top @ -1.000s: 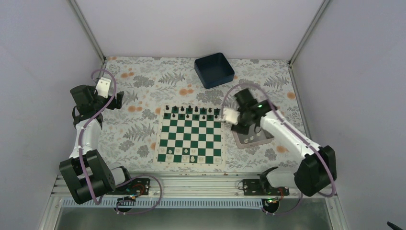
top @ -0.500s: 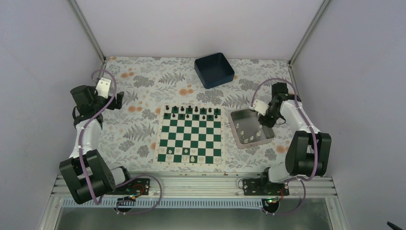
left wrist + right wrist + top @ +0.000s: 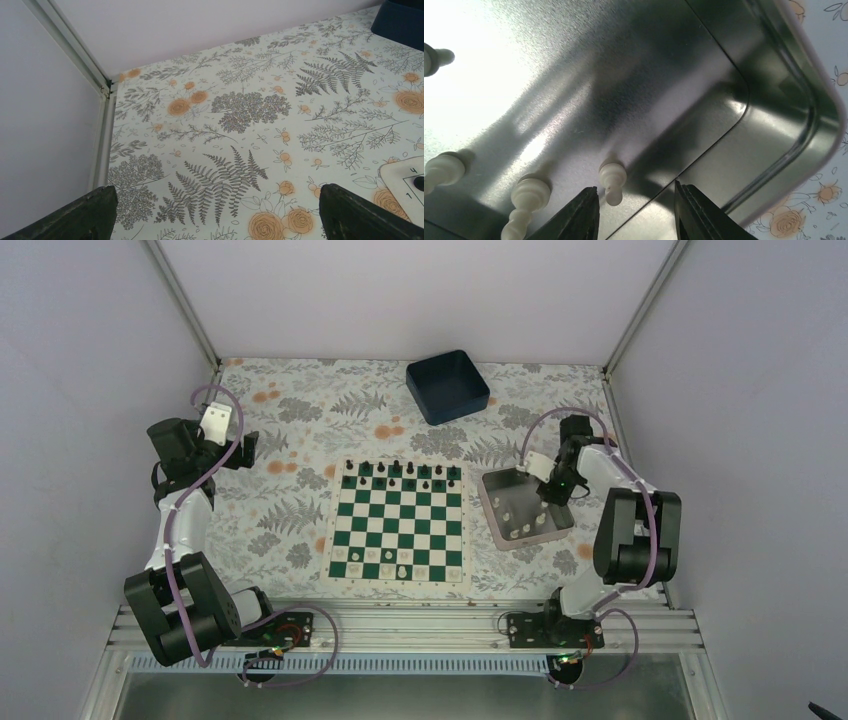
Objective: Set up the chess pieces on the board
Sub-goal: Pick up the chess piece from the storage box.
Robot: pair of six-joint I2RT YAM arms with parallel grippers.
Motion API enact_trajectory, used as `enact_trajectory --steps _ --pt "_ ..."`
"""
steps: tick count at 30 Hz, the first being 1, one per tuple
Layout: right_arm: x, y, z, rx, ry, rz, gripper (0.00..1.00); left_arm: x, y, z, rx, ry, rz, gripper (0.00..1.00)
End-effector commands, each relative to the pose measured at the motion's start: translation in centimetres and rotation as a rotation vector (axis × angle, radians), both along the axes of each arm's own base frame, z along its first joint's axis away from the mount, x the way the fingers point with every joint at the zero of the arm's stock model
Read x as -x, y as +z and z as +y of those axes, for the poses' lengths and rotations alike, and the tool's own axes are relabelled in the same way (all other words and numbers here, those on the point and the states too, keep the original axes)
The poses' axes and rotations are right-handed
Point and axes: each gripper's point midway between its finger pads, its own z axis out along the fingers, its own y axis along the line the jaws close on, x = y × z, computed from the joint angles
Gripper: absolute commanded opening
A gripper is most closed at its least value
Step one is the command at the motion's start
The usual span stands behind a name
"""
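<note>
The green and white board [image 3: 400, 523] lies mid-table, with black pieces along its far row and a few white pieces [image 3: 388, 556] along its near rows. More white pieces [image 3: 517, 531] stand in the silver tray [image 3: 494, 484] to its right. My right gripper [image 3: 543, 490] hangs low over the tray's right part, jaws open and empty. In the right wrist view a small white pawn [image 3: 612, 180] stands just inside the left finger [image 3: 579, 215] of the gripper [image 3: 634, 212]. My left gripper [image 3: 215, 212] is open and empty at the far left, away from the board.
A dark blue bin [image 3: 447, 386] sits at the back behind the board. The tray's rim [image 3: 819, 100] curves just right of my right fingers. Three more white pieces [image 3: 526, 200] stand left of them. The board's corner [image 3: 405, 175] shows in the left wrist view.
My right gripper swung from the board's far right corner out to the right, then came down over the tray. The left arm has not moved.
</note>
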Motion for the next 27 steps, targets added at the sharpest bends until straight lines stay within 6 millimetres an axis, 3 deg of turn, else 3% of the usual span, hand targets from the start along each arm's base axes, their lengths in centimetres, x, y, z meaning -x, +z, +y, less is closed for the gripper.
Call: enact_trajectory --steps 1,12,23,27 --pt "-0.3 -0.3 -0.8 0.029 0.004 0.009 0.4 0.0 0.2 0.1 -0.003 -0.001 -0.015 1.0" --pt "1.2 -1.3 -0.7 0.029 0.014 0.099 0.36 -0.1 -0.1 0.1 -0.001 -0.005 -0.007 1.0" --pt "0.9 -1.1 -1.5 0.117 0.039 0.095 0.35 0.0 0.0 0.1 -0.004 -0.003 -0.012 1.0" --pt "1.0 -2.1 -1.0 0.121 0.054 0.125 0.26 0.0 0.0 0.1 -0.005 -0.002 -0.012 1.0"
